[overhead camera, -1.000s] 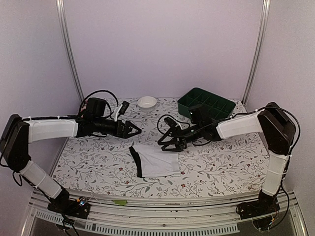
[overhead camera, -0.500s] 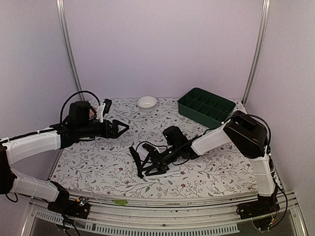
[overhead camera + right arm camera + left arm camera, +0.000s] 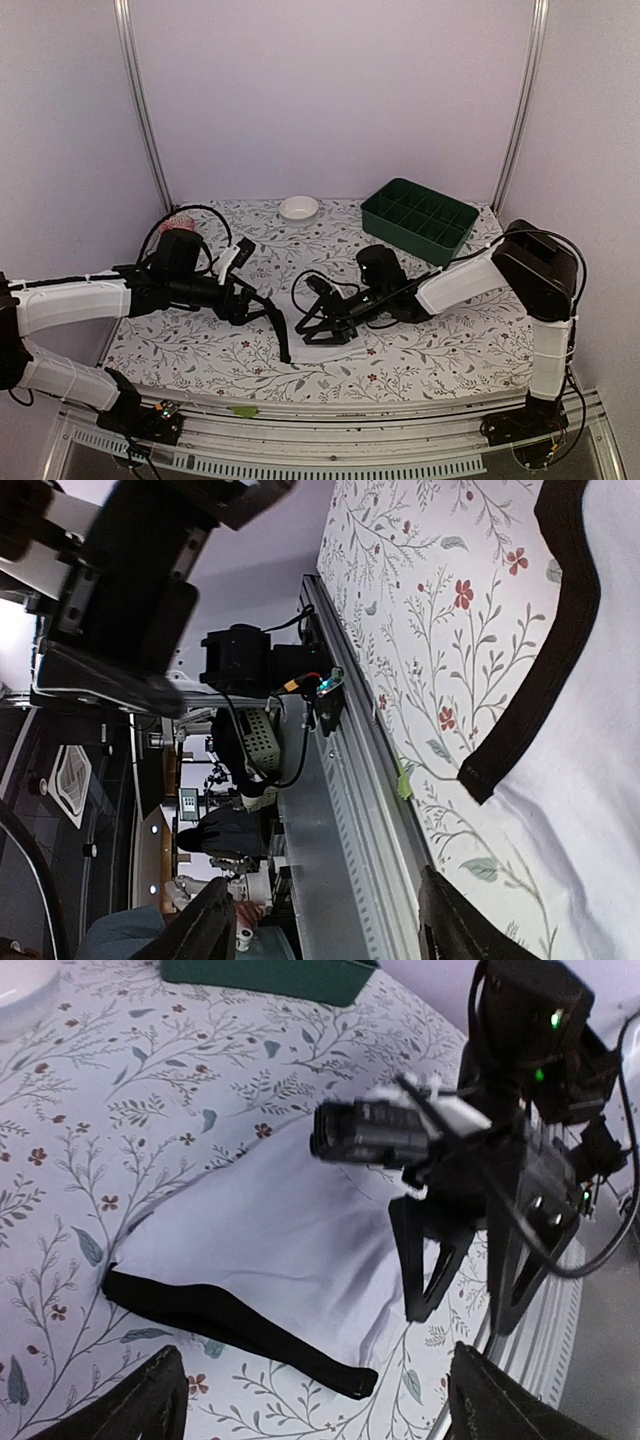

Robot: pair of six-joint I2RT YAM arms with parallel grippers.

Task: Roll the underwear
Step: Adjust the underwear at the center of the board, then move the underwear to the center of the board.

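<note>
Underwear [image 3: 322, 352]: lies flat on the floral worktop [image 3: 180, 340], in the lower centre of the top view, between the two arms. It is not rolled.
Underwear, fabric: white cloth spread out smooth; in the left wrist view [image 3: 270, 1245] it fills the middle of the frame.
Waistband [image 3: 281, 335]: a black strip along the left edge of the cloth in the top view. It runs along the lower left edge in the left wrist view [image 3: 230, 1325] and curves down the upper right of the right wrist view [image 3: 560, 630]. No lettering can be read on it.
Left end effector [image 3: 262, 303]: released, fingers spread wide and grasping nothing. In the top view it sits just beside the upper end of the waistband. In its own camera [image 3: 315, 1360] the two fingers frame the bottom corners, with the cloth ahead of them.
Right end effector [image 3: 322, 330]: released, nothing between the fingers. In the left wrist view [image 3: 460, 1300] the two black fingers point down at the right edge of the white cloth, one tip over the fabric and the other over the bare worktop. Whether either tip touches cannot be told.
Right wrist view: fingers [image 3: 225, 910] at the bottom edge, spread apart; white cloth [image 3: 590, 740] at the right.
Green tray [image 3: 418, 218]: divided into compartments, upper right of the worktop, well apart from the cloth.
White bowl [image 3: 298, 207]: at the far edge, upper centre.
</note>
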